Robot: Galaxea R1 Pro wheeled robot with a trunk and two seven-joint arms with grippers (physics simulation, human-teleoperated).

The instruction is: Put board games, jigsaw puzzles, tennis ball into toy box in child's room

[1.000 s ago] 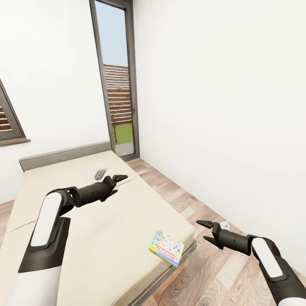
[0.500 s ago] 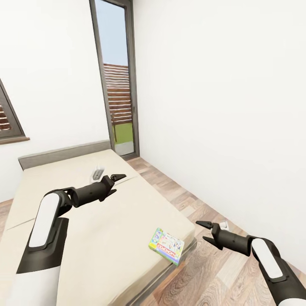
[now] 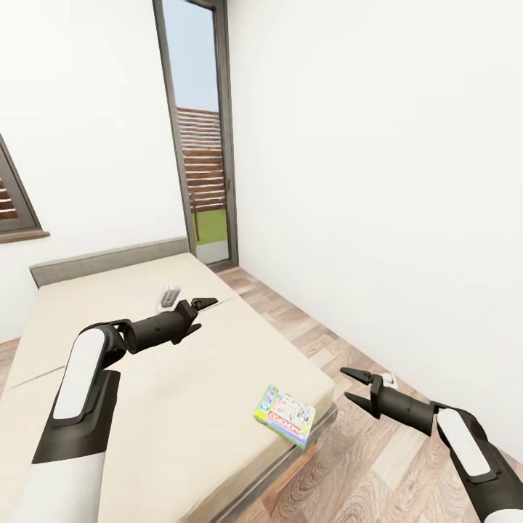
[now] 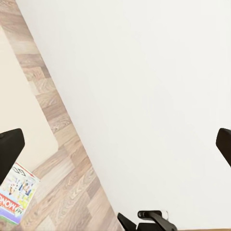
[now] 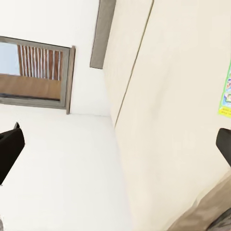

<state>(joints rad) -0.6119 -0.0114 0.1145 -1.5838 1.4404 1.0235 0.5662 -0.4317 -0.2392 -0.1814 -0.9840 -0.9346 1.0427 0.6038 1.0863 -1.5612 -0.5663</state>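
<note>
Monopoly box point(image 3: 285, 417) lies flat on bed point(image 3: 145, 392), near right corner, close to edge. Right gripper point(image 3: 357, 387) hangs over wood floor point(image 3: 349, 465), just right of box, not touching, fingers spread apart. Left gripper point(image 3: 197, 311) floats above middle of bed, far behind box, fingers spread. Small grey-white thing point(image 3: 169, 296) beyond left gripper is part of left arm's own wrist, not lying on bed.

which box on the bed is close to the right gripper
The Monopoly box at the bed's near corner; no other box is seen on the bed.
</note>
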